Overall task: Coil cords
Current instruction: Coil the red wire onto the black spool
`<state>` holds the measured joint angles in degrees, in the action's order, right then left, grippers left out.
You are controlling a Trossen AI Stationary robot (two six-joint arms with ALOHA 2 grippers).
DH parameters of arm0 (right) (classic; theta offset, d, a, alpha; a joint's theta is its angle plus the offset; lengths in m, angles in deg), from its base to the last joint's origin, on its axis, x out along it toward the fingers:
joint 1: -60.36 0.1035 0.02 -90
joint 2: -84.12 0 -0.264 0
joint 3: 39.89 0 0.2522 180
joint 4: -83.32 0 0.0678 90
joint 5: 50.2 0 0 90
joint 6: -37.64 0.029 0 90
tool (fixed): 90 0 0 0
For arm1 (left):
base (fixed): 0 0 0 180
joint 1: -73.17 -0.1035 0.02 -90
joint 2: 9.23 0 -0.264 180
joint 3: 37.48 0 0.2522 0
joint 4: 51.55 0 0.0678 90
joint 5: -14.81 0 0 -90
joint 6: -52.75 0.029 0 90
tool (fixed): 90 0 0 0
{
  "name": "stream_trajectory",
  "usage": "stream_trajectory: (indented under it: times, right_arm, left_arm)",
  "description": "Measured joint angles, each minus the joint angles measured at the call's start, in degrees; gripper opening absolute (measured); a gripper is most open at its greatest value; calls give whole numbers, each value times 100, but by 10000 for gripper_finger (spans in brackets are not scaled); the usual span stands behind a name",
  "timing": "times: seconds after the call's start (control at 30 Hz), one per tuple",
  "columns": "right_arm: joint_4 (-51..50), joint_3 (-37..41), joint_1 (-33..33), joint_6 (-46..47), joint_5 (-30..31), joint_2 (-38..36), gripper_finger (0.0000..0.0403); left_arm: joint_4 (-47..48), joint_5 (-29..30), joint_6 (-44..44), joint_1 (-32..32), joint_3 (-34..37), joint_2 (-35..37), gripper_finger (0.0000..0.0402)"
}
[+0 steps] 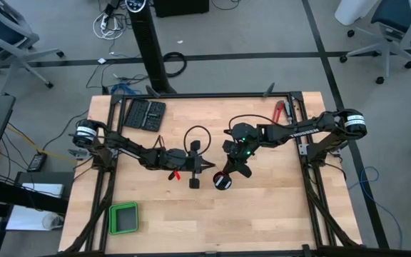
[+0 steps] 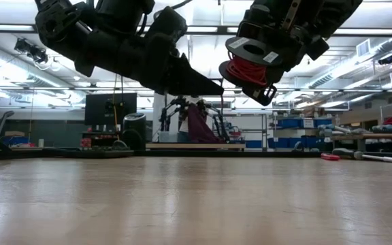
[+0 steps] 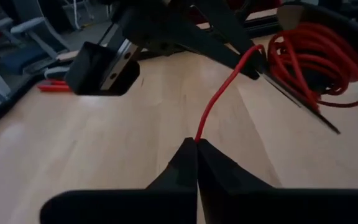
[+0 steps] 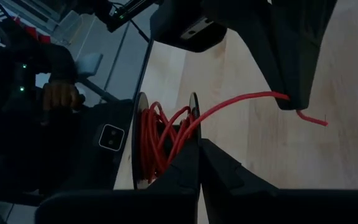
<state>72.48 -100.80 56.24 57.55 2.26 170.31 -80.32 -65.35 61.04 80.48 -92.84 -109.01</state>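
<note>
The step in hand looks like winding the red cord onto the spool, and doing it well probably means keeping the strand lightly taut between the two grippers, so that each turn lays down inside the spool's flanges rather than slipping over a rim. The left gripper is pinched shut on the cord's free end, the strand running from its fingertips up to the spool. The right gripper is closed on the spool, which carries loose red coils between two flat discs. Both grippers hang above the middle of the table, clear of its surface and close together, the left arm reaching in from the left edge and the right from the far right. A short tail of cord pokes out beyond the left fingers in the right wrist view.
</note>
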Motion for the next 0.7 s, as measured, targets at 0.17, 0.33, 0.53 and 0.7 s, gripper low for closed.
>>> stream_trajectory:
  times: [0.17, 0.33, 0.53, 0.7]
  right_arm:
    - [-50, 0, 0, -26, 165, 0, 3]
    - [-699, -2, -68, -355, 336, 0, 2]
    - [-1141, -2, -181, -628, 1060, -1, 2]
    - [-799, -2, -254, -760, 1215, -2, 2]
  left_arm:
    - [30, -13, -506, -2, 0, 0, 1]
    - [398, -412, -1039, -2, 7, 75, 1]
    - [715, -985, -1455, -2, 7, 236, 0]
    - [1127, -982, -1610, -2, 7, 249, 0]
